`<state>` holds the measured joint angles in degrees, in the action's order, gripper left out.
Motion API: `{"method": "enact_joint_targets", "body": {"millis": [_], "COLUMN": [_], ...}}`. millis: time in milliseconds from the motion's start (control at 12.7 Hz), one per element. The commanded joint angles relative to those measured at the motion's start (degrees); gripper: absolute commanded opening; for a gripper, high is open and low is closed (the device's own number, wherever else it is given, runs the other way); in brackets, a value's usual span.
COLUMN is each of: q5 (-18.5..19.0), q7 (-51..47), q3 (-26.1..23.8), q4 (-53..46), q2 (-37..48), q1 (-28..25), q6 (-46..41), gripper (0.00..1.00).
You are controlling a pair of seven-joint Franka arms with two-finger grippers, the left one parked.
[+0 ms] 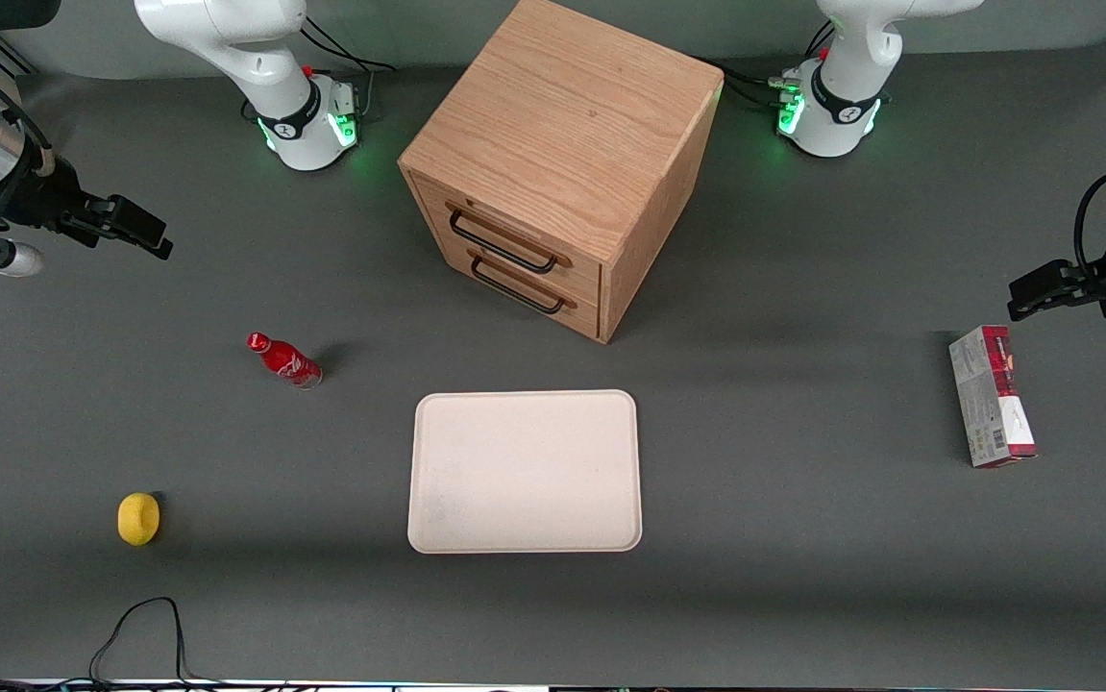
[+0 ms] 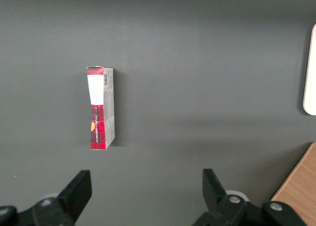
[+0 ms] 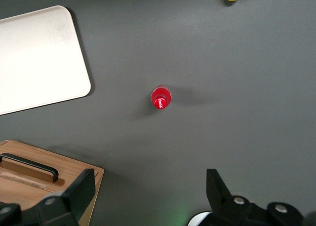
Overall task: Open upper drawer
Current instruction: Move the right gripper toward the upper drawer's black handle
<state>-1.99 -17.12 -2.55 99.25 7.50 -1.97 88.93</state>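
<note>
The oak cabinet (image 1: 562, 144) stands in the middle of the table, farther from the front camera than the tray. Its upper drawer (image 1: 514, 235) is shut flush, with a wide black wire handle (image 1: 503, 246). The bottom drawer (image 1: 553, 300) below it is shut too. My right gripper (image 1: 135, 229) hangs open and empty above the table toward the working arm's end, well apart from the cabinet. In the right wrist view the gripper (image 3: 149, 186) has its fingers (image 3: 83, 186) spread wide over bare table, with a corner of the cabinet (image 3: 74, 174) and one black handle (image 3: 29, 164) beside it.
A red bottle (image 1: 285, 359) stands between my gripper and the tray; it also shows in the right wrist view (image 3: 161, 98). A yellow fruit (image 1: 138, 518) lies nearer the front camera. A cream tray (image 1: 525, 471) lies in front of the cabinet. A red-and-grey box (image 1: 991, 408) lies toward the parked arm's end.
</note>
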Motion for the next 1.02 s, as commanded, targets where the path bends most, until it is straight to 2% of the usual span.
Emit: {"method": "enact_joint_targets", "body": {"millis": [0, 315, 472, 629, 787, 865, 944], "q5": [-0.74, -1.0, -0.92, -0.31, 2.68, 2.95, 4.17], "q7": [1.13, 4.09, 10.85, 11.23, 11.67, 12.8, 16.99], "q3": [0.18, -1.57, -6.39, -11.83, -18.25, -21.5, -24.4], "q4": [-1.69, -8.7, -12.92, -15.04, -16.72, -16.98, -17.33], "q2": [-0.91, -7.13, -10.74, -12.85, -14.88, -15.93, -17.76], "q1": [-0.14, -0.58, -0.49, -0.58, -0.58, -0.58, -0.58], "q6": [-1.39, -1.39, -1.39, -1.48, -2.44, -2.45, -2.36], "gripper": [1.0, 1.0, 1.0, 1.0, 1.0, 1.0, 1.0]}}
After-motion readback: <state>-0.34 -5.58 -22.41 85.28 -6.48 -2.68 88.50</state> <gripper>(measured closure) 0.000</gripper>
